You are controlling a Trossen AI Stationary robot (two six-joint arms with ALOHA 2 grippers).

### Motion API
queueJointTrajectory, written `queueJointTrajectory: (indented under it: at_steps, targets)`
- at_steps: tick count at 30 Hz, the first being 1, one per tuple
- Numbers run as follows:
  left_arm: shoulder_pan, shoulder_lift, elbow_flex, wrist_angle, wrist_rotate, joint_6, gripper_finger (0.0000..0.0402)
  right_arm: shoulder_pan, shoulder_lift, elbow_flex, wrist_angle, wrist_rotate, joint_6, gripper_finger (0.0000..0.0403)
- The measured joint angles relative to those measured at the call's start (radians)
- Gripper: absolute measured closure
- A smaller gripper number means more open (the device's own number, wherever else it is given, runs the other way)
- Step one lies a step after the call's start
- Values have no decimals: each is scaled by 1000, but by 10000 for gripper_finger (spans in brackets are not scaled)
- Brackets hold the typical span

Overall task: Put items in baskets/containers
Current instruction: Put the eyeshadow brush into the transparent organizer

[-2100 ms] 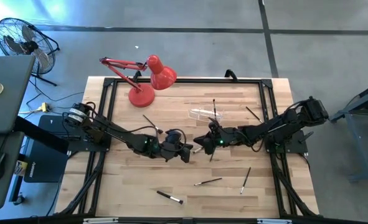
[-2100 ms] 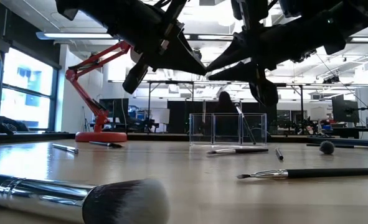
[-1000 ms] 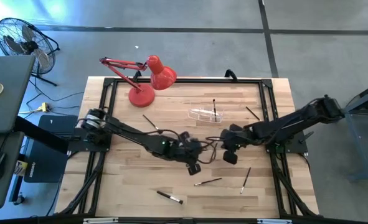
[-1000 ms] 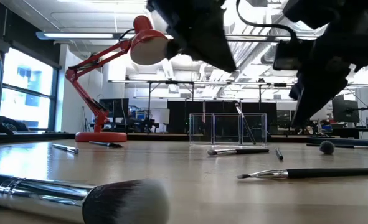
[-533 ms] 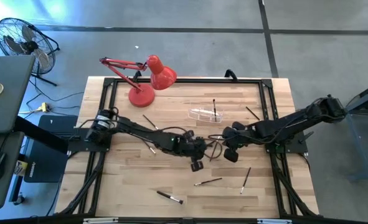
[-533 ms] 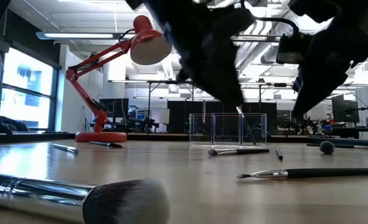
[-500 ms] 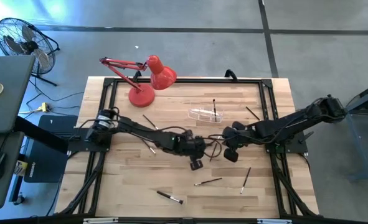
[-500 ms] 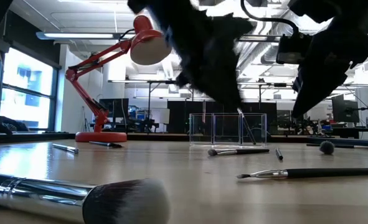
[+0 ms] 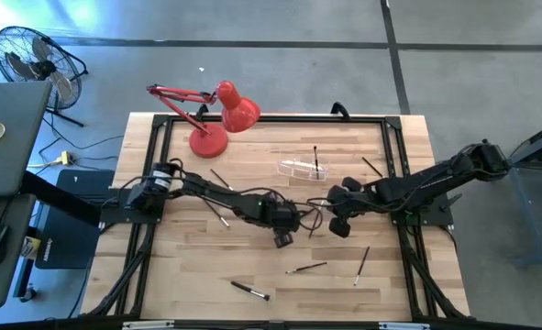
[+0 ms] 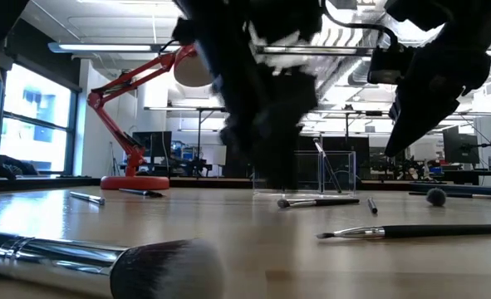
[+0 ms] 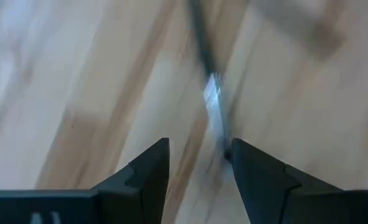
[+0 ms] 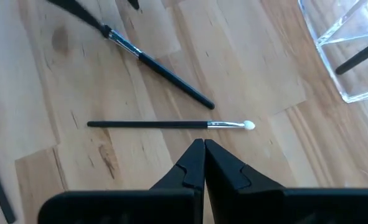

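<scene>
1. The left tool [image 11: 196,168] hangs low over the worktop [image 9: 188,266] with its fingers parted, a brush [image 11: 212,102] lying just ahead between them. It looks off-centre, so closing now could flick it away.
2. The right tool [image 12: 203,163] is clenched and empty; another brush [image 12: 165,125] lies just beyond it.
3. The clear holder [image 9: 303,168] sits near the right tool, so a careless swing could tip it.

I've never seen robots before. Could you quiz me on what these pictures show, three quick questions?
1. True or false: the right gripper is shut and holds nothing.
2. What stands in the clear holder? A) a dark-handled brush B) a red lamp C) nothing
3. Fill in: the open left gripper is aimed at a ____.

Key: 1 true; 2 A; 3 brush.
</scene>
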Motion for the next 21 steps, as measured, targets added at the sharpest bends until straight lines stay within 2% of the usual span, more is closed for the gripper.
queueJointTrajectory:
  at_steps: [3, 9, 12, 16, 17, 21]
  targets:
    - [0, 31, 12, 37, 15, -4, 236, 0, 0, 0, 3, 11, 1, 401]
    - [-1, 59, 13, -9, 34, -19, 242, 0, 0, 0, 11, 11, 11, 397]
    - [-1, 61, 15, -59, 47, -22, 277, 0, 0, 0, 18, 11, 20, 397]
    - [0, 62, 16, -145, 83, -4, 373, 0, 0, 0, 70, 11, 33, 401]
    - [0, 62, 15, -159, 94, 6, 387, 0, 0, 0, 89, 11, 42, 401]
    - [0, 63, 15, -207, 102, 86, 395, 0, 0, 0, 184, 12, 69, 400]
